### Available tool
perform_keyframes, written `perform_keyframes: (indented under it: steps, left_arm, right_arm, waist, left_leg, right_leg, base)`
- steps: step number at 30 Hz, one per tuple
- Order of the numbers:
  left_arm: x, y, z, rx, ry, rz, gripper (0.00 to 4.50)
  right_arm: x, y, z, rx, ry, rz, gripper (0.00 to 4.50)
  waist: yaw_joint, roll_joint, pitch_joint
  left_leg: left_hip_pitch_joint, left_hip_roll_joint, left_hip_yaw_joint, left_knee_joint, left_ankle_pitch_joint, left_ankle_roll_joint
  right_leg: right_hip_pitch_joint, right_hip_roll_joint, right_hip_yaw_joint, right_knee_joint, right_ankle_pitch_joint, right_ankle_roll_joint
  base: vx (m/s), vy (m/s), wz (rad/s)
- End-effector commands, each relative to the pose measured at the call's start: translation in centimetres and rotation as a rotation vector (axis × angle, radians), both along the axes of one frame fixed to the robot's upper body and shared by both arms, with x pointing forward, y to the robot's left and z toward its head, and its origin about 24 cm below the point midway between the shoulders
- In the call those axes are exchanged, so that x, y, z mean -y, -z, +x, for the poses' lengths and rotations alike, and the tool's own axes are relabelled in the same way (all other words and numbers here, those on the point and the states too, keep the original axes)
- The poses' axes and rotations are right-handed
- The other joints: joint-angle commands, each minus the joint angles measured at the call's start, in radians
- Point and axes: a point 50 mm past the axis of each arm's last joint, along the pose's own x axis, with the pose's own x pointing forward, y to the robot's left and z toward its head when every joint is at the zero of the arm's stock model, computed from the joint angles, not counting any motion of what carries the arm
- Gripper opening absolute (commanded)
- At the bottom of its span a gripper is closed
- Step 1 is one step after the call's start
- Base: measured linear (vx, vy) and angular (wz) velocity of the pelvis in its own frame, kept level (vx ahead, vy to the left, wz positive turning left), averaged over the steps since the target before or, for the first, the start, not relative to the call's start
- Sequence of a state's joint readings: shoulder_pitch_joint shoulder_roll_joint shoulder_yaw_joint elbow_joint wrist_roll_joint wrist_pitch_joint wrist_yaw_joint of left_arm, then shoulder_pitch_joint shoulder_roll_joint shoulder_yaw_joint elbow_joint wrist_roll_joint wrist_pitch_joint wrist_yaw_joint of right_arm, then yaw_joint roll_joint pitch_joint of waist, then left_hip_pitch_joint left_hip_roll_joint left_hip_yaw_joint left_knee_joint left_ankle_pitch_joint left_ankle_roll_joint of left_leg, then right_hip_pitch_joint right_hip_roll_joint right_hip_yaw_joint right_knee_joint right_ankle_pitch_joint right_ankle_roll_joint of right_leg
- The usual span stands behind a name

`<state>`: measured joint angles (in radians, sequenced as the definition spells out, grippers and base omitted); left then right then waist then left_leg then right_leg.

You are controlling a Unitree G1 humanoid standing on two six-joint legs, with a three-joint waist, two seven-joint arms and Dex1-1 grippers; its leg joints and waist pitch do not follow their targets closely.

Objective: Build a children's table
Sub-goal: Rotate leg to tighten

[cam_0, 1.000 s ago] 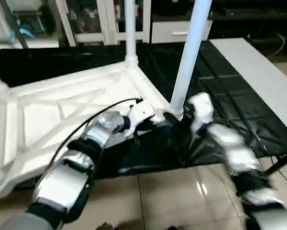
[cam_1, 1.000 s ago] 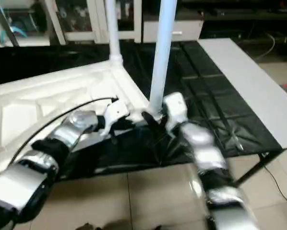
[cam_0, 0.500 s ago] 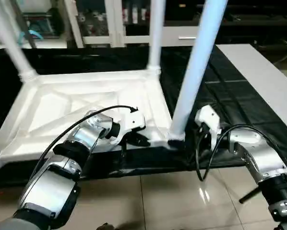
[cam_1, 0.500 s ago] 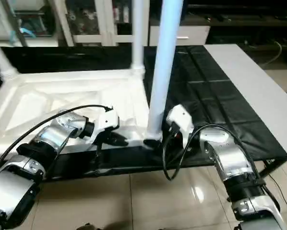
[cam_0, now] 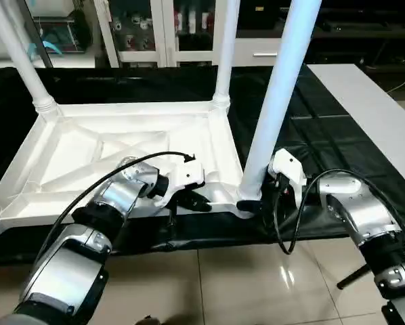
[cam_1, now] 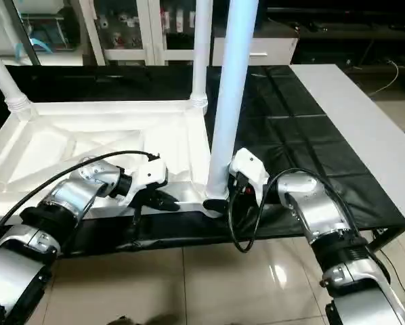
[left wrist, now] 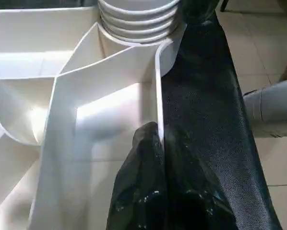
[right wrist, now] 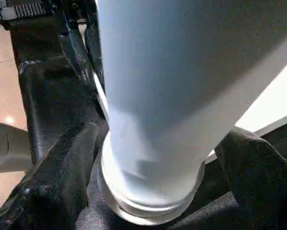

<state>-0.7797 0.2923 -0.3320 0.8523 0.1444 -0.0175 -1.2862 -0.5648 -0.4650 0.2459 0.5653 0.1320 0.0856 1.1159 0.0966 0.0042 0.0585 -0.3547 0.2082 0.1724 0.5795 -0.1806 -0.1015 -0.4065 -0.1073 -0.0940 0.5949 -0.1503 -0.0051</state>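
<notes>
The children's table top (cam_0: 108, 145) lies upside down on the black-draped work table, ribbed underside up. Three white legs stand in its corner sockets: back left (cam_0: 18, 54), back right (cam_0: 224, 47) and near right (cam_0: 278, 95). My left gripper (cam_0: 201, 202) is shut on the thin near rim (left wrist: 158, 96) of the top, close to the near right corner. My right gripper (cam_0: 250, 204) is at the foot of the near right leg (right wrist: 182, 81). Its fingers (right wrist: 62, 177) press on either side of the flared base.
The black cloth (cam_0: 324, 135) covers the work table to the right of the top. A white board (cam_0: 372, 108) lies along the far right. Tiled floor (cam_0: 243, 284) is below the near edge. Cabinets (cam_0: 141, 30) stand behind. A cable (cam_0: 287, 230) loops off my right wrist.
The whole picture has swung and levelled, so the camera moved. Both grippers have moved, the left still on the rim and the right at the leg's base.
</notes>
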Motion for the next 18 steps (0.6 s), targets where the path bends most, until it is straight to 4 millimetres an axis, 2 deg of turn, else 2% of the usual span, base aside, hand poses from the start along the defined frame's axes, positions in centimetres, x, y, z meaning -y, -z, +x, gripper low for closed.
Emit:
perform_keyframes:
  steps: [1, 2, 3, 6, 9, 15, 17, 18]
  left_arm:
    - [-0.58, 2.29, -1.41, -0.102, 0.06, 0.118, 0.0]
    - [-0.59, 2.28, -1.43, -0.101, 0.06, 0.118, 0.0]
    - [-0.61, 2.28, -1.45, -0.101, 0.06, 0.119, 0.0]
    - [-0.63, 2.25, -1.5, -0.099, 0.06, 0.122, 0.0]
    - [-0.63, 2.23, -1.51, -0.098, 0.06, 0.124, 0.0]
    - [-0.77, 2.29, -1.62, -0.101, 0.058, 0.13, 0.0]
    - [-0.75, 2.31, -1.58, -0.092, 0.044, 0.123, 0.0]
    - [-0.73, 2.31, -1.54, -0.088, 0.038, 0.119, 0.0]
  right_arm:
    - [-0.15, -0.45, 0.41, 0.025, -0.004, -0.013, 3.54]
    - [-0.16, -0.38, 0.4, 0.023, -0.007, -0.013, 3.54]
    - [-0.18, -0.34, 0.39, 0.021, -0.009, -0.014, 3.29]
    - [-0.16, -0.18, 0.36, 0.015, -0.018, -0.016, 3.26]
    - [-0.21, -0.09, 0.43, 0.012, -0.019, -0.01, 2.87]
    - [-0.51, 0.14, 0.4, 0.002, -0.025, 0.01, 2.69]
    - [-0.72, 0.46, 0.45, 0.003, 0.022, 0.046, 2.69]
    - [-0.79, 0.55, 0.52, 0.005, 0.044, 0.06, 2.69]
  waist:
    - [-0.001, -0.01, -0.073]
    - [-0.001, -0.008, -0.073]
    - [-0.003, -0.008, -0.072]
    - [-0.005, -0.008, -0.073]
    - [-0.007, -0.007, -0.073]
    - [-0.006, -0.007, -0.073]
    - [-0.007, -0.011, -0.073]
    - [-0.007, -0.008, -0.072]
  left_leg:
    - [-0.003, 0.019, 0.005, -0.064, -0.229, 0.075]
    - [-0.002, 0.02, 0.005, -0.064, -0.23, 0.075]
    - [-0.003, 0.02, 0.004, -0.065, -0.234, 0.075]
    - [-0.003, 0.02, 0.004, -0.065, -0.235, 0.076]
    - [-0.003, 0.02, 0.004, -0.065, -0.234, 0.078]
    - [-0.002, 0.021, 0.005, -0.064, -0.232, 0.078]
    - [-0.003, 0.02, 0.005, -0.064, -0.233, 0.079]
    - [-0.003, 0.02, 0.004, -0.065, -0.236, 0.076]
  right_leg:
    - [0.056, -0.041, 0.042, -0.069, -0.282, -0.236]
    - [0.056, -0.041, 0.042, -0.069, -0.281, -0.237]
    - [0.057, -0.04, 0.042, -0.069, -0.283, -0.236]
    - [0.057, -0.04, 0.042, -0.068, -0.278, -0.24]
    - [0.057, -0.039, 0.042, -0.068, -0.277, -0.24]
    - [0.056, -0.039, 0.042, -0.066, -0.264, -0.248]
    - [0.056, -0.04, 0.042, -0.067, -0.274, -0.245]
    - [0.056, -0.04, 0.042, -0.068, -0.287, -0.24]
  base:
    - [0.0, 0.0, 0.0]
    - [0.0, 0.0, 0.0]
    - [0.0, 0.0, 0.0]
    - [0.0, 0.0, 0.0]
    - [0.0, 0.0, 0.0]
    - [0.0, 0.0, 0.0]
    - [0.0, 0.0, 0.0]
    - [0.0, 0.0, 0.0]
